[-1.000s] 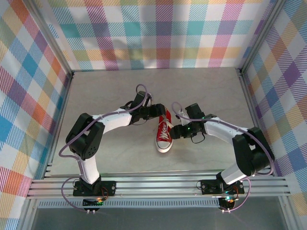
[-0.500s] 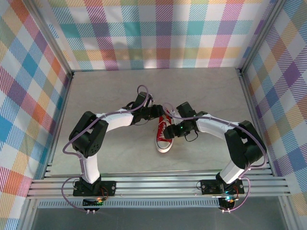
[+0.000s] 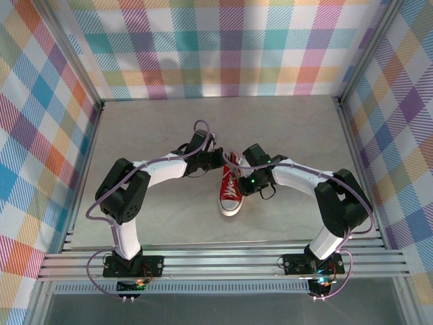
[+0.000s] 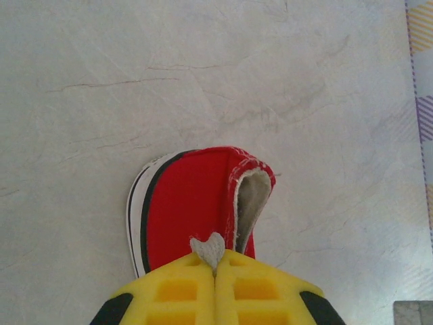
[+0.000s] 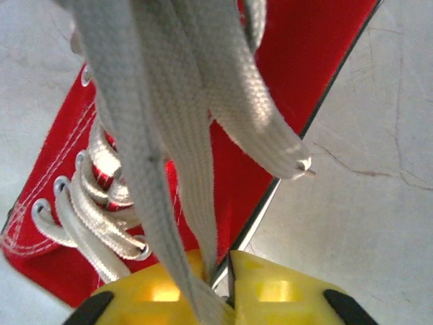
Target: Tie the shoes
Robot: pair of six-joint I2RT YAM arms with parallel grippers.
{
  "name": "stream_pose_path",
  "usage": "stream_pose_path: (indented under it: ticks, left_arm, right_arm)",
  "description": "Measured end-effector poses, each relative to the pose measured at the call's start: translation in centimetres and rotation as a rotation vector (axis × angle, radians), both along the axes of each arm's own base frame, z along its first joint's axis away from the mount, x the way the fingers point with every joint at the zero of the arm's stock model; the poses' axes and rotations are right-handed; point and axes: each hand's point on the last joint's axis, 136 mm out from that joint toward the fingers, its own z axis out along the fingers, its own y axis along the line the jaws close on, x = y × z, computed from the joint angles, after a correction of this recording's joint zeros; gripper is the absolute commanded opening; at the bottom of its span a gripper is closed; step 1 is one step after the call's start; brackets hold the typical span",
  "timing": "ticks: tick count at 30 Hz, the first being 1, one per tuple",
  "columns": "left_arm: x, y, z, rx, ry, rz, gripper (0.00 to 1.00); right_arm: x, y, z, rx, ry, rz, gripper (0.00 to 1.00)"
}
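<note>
Top external: sneaker (image 3: 231, 189) mid-tabletop (image 3: 149, 128), toe near; both arms meet at its far end.
Left wrist: left fingers (image 4: 179, 291) clenched on a lace bit (image 4: 208, 249).
Right wrist: right fingers (image 5: 270, 288) grasping a lace strand (image 5: 196, 203).
No knot visible; tying judged not yet done.

Left pincer (image 3: 224, 160), right pincer (image 3: 239, 179) crowd heel end of sneaker (image 3: 231, 194), laces (image 5: 169, 135) between; table (image 3: 291, 128) open past toe
</note>
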Motion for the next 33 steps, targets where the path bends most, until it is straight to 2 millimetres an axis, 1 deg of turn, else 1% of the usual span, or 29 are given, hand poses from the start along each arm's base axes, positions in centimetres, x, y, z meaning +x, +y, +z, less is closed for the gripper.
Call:
stream_pose_path:
  ticks: [3,6,10,14,20,22,25,29,33]
  left_arm:
    - [-0.1,0.2,0.7,0.016,-0.021,-0.014,0.00]
    - [0.0,0.2,1.5,0.023,-0.043,-0.027,0.00]
    - [0.2,0.4,2.3,0.036,-0.067,-0.036,0.00]
    - [0.0,0.8,2.5,0.056,-0.078,-0.045,0.00]
    - [0.2,1.6,3.1,0.073,-0.092,-0.028,0.00]
    - [0.0,2.0,2.8,0.077,-0.088,-0.025,0.00]
    - [-0.6,2.4,1.7,0.085,-0.070,-0.026,0.00]
    - [-1.4,2.7,0.4,0.086,-0.046,-0.047,0.00]
    - [-2.4,2.8,-0.9,0.055,-0.033,-0.076,0.00]
  right_arm:
    - [0.0,-0.2,1.0,-0.009,-0.018,0.014,0.04]
    - [0.0,-0.3,1.8,-0.013,-0.033,0.030,0.00]
    - [-0.2,-0.6,2.4,-0.027,-0.037,0.050,0.00]
    - [-0.3,-0.8,2.9,-0.046,-0.035,0.070,0.00]
    - [0.5,-0.5,4.1,-0.061,-0.059,0.103,0.00]
    - [0.8,-0.6,4.0,-0.071,-0.055,0.109,0.00]
    - [1.1,-1.0,3.5,-0.087,-0.035,0.109,0.00]
    - [1.9,-2.2,2.6,-0.109,0.001,0.081,0.00]
    - [2.8,-3.3,2.5,-0.108,0.017,0.040,0.00]
